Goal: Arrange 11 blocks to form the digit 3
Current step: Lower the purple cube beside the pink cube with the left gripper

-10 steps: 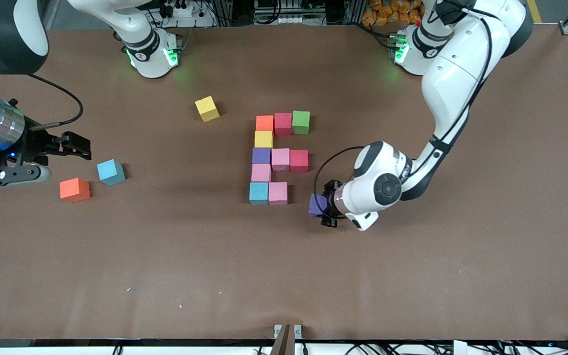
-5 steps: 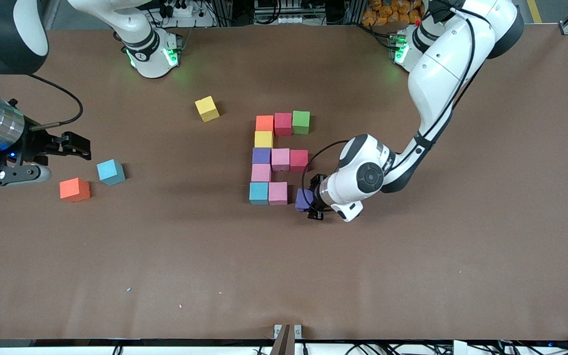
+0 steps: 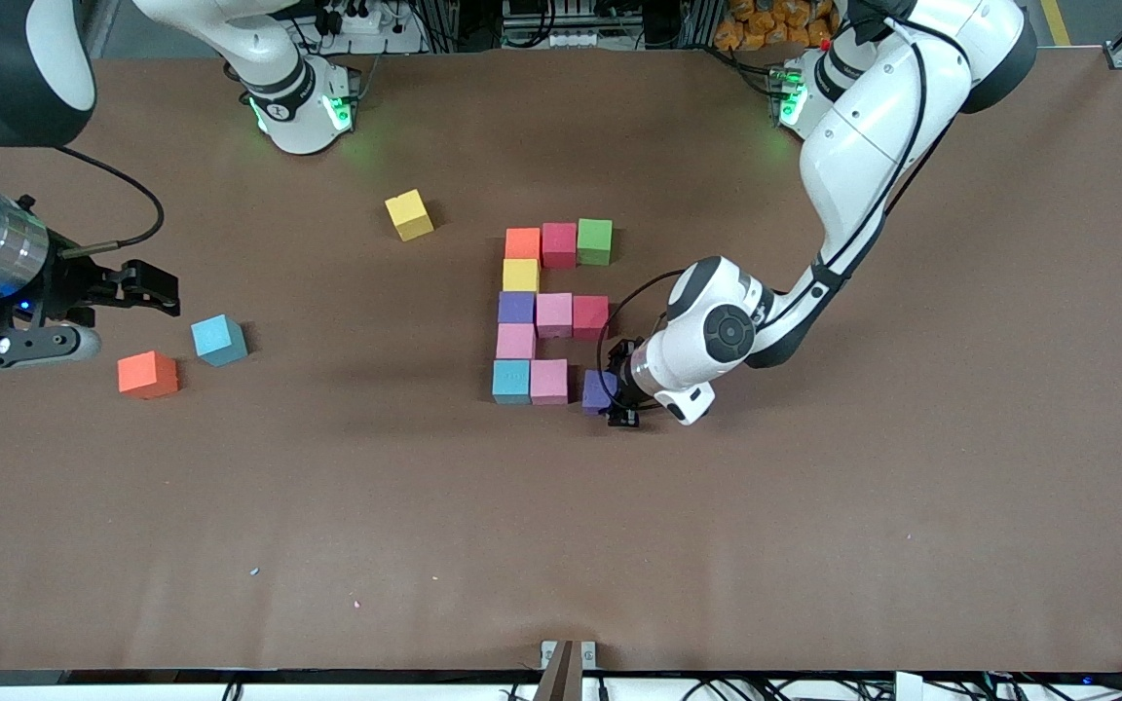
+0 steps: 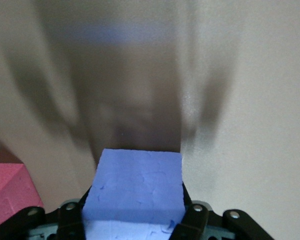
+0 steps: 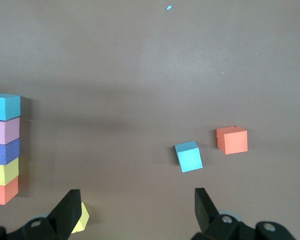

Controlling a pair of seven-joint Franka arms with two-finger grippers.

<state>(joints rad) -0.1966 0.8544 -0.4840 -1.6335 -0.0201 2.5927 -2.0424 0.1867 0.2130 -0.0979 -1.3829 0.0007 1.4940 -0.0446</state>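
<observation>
Left hand (image 3: pixel 614 394): pinching the purple block (image 3: pixel 598 389), low at the counter (image 3: pixel 814 535), just beside the pink block (image 3: pixel 549 381) ending the digit's nearest bar, at its 3 o'clock.
Right hand (image 5: pixel 135 210): fingers spread wide, holding nothing, waiting over the counter near the loose blue block (image 3: pixel 219 340).
</observation>
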